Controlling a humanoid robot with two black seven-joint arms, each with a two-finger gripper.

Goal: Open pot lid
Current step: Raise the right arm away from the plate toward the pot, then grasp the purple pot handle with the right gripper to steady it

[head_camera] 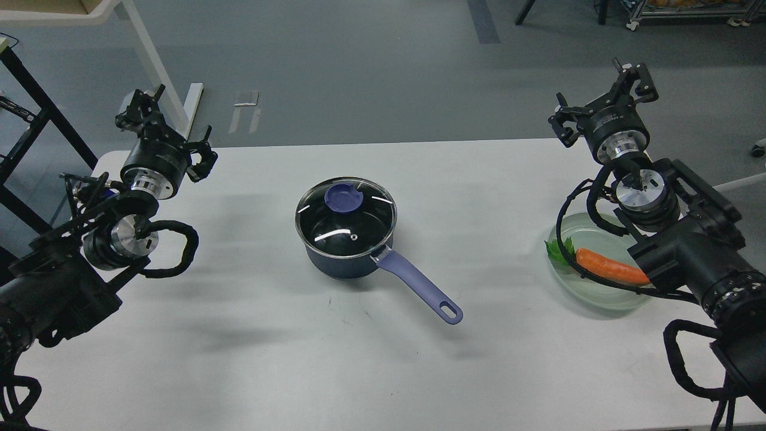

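Resting closed, the lid (345, 212) covers the pot (347, 251) at frame centre; left claw (170, 129) and right claw (601, 96) stand wide, empty, well apart.

right arm hiding part of dish (574, 286), carrot (607, 267) tip hidden

lid (346, 219) unobstructed above, bare table (239, 323) around pot (344, 263), dish (598, 287) well apart
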